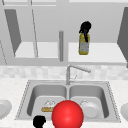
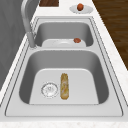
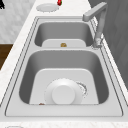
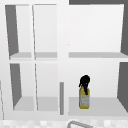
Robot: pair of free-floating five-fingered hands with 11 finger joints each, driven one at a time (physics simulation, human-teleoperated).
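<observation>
front and center in the front view, a big red ball (image 1: 67,114) sits closest to the camera, covering the near edge of the sink (image 1: 25,96). just to its left, low at the counter's front edge, hangs the left hand (image 1: 39,121), a dark blob, can't tell how its fingers stand. behind the ball the left basin has a loaf of bread (image 1: 47,109) by the drain, the right basin a white plate (image 1: 90,109). up on the cabinet shelf (image 1: 105,56) the right hand (image 1: 85,28) is on top of a yellow bottle (image 1: 84,45), fingers curled down around its neck, bottle upright.

left side view: near basin holds the bread (image 2: 64,86) lying lengthwise just beside the drain (image 2: 49,89); far basin has the plate (image 2: 61,43) with a small brownish thing at its edge. faucet (image 2: 27,22) rises at the left.

right side view: the plate (image 3: 63,92) lies upside down in the near basin, partly over its drain; bread (image 3: 63,45) shows tiny in the far one.

upper view: right hand (image 4: 84,82) wrapped on the bottle (image 4: 84,100), standing on the lower right shelf (image 4: 105,106).
</observation>
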